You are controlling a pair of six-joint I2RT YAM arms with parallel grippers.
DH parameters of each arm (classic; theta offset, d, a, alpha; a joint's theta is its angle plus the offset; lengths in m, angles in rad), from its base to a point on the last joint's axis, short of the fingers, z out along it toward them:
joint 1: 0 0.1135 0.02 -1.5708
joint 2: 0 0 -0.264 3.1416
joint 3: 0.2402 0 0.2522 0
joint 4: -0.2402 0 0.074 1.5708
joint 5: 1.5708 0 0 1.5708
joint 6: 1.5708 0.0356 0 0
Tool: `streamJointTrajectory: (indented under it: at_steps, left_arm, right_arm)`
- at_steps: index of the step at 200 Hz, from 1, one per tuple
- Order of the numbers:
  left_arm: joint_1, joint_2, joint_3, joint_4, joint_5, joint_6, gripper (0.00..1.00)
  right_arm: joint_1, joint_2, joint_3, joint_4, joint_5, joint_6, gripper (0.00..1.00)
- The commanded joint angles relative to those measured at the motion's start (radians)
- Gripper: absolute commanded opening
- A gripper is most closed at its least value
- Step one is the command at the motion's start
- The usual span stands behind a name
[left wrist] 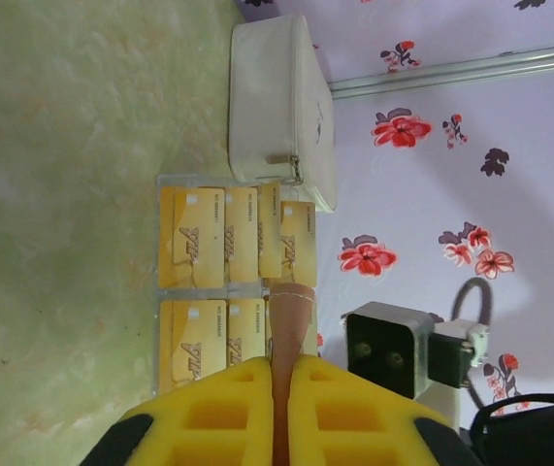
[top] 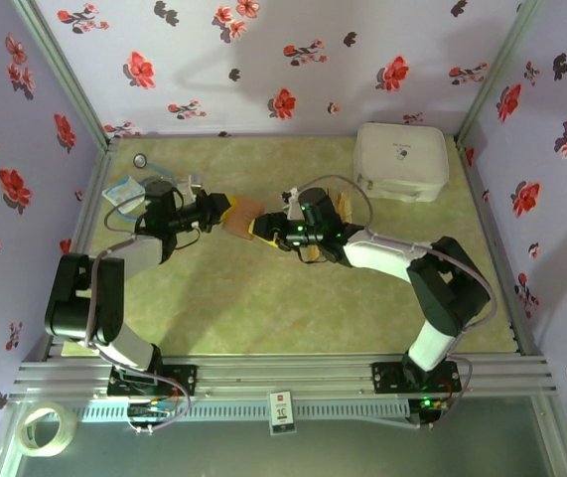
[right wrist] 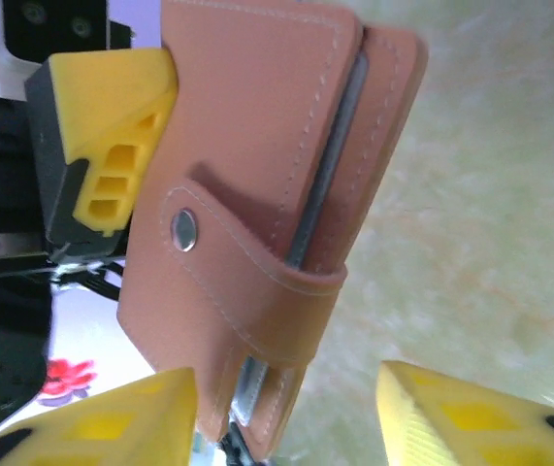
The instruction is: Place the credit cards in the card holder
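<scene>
The card holder (top: 242, 216), a reddish-brown wallet, hangs above the middle of the table, held on edge with its snap strap fastened (right wrist: 257, 194). My left gripper (top: 223, 211) is shut on one edge of it, the yellow fingers (left wrist: 228, 398) pressed on the leather (left wrist: 291, 325). My right gripper (right wrist: 286, 417) is open, and the wallet's lower end sits between its spread fingers, nearer the left one (right wrist: 112, 422). Several golden credit cards (left wrist: 220, 238) lie on the table in two rows inside a clear sleeve, beyond the wallet.
A large white zippered case (top: 402, 161) stands at the back right, just past the cards (left wrist: 281, 107). Blue-and-white packets (top: 124, 191) and a small ring (top: 141, 159) lie at the back left. Flowered walls enclose the table on three sides.
</scene>
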Motion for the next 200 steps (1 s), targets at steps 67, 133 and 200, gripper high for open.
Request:
streamJointTrajectory:
  at_steps: [67,133,200]
  left_arm:
    - [-0.065,-0.229,0.057,-0.415,-0.249,0.349,0.00]
    - [-0.097,-0.264,0.056,-0.437,-0.326,0.344,0.00]
    - [-0.111,-0.263,0.060,-0.434,-0.335,0.338,0.00]
  right_arm:
    - [0.051,-0.032,0.285,-0.511,0.328,-0.257,0.65]
    - [0.116,0.079,0.399,-0.538,0.367,-0.286,0.69]
    - [0.131,0.171,0.444,-0.535,0.392,-0.281,0.66]
